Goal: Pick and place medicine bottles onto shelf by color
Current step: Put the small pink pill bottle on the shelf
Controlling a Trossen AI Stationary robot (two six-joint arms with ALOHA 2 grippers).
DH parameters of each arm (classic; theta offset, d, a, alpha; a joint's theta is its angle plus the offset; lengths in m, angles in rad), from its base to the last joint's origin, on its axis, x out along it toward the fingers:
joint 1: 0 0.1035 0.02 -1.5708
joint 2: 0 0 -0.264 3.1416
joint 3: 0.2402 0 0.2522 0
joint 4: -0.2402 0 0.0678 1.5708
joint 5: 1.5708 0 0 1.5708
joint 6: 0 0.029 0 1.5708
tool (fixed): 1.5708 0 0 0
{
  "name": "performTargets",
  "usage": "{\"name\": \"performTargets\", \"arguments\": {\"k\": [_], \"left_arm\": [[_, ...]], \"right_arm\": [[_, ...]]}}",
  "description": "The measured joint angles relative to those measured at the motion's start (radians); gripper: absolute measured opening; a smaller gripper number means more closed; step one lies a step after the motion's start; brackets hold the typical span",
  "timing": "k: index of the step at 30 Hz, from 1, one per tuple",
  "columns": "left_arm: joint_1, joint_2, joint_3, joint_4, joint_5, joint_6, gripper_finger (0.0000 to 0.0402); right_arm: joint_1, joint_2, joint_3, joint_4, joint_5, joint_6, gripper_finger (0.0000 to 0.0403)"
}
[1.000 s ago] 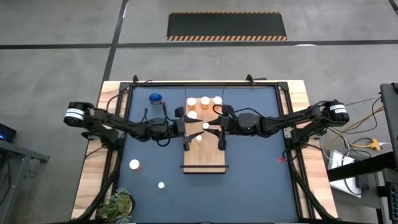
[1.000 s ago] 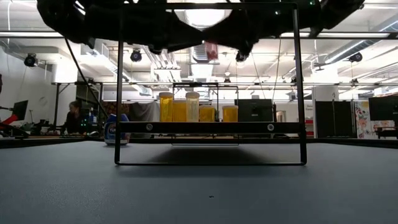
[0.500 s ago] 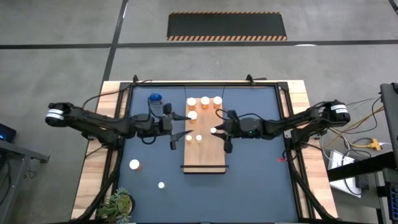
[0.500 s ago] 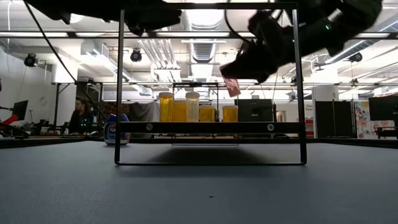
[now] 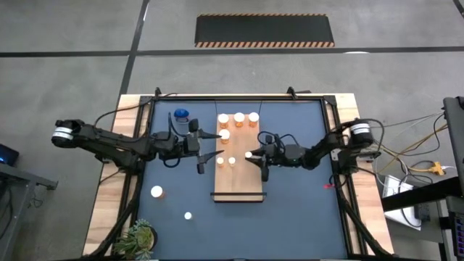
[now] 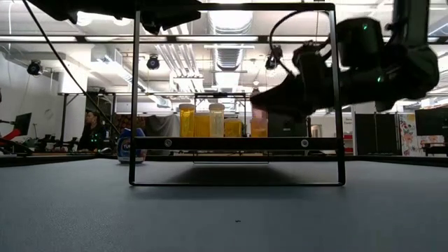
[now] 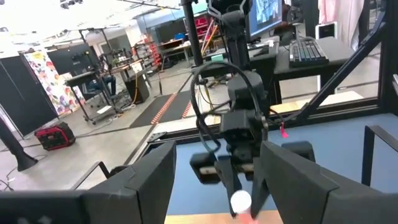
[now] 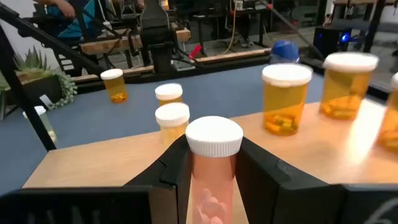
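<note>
Dark tabletop (image 5: pixel 290 210) carrying the shelf (image 5: pixel 238 181): right tool (image 5: pixel 255 161) is gripping a white-capped bottle (image 8: pixel 212 163) over it, left tool (image 5: pixel 208 149) hanging released nearby.

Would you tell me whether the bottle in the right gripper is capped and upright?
Capped and upright: the bottle stands straight between the right gripper fingers, its white cap on top.

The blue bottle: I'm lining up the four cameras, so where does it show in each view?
High view: the blue medicine bottle with a blue cap stands on the dark table, beside the light-brown wooden shelf.
Low view: at left, behind the frame's post.
Left wrist view: not in it.
Right wrist view: its blue cap beyond the orange bottles.
Shared landmark: the shelf.
</note>
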Motion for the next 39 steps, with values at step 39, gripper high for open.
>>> {"name": "performTargets", "arguments": {"k": [39], "left_arm": [[0.0,0.0,0.0,-0.001,0.0,0.026,0.0217]], "right_arm": [[0.002,0.053,0.065,-0.162,-0.035,0.04,0.0184]]}}
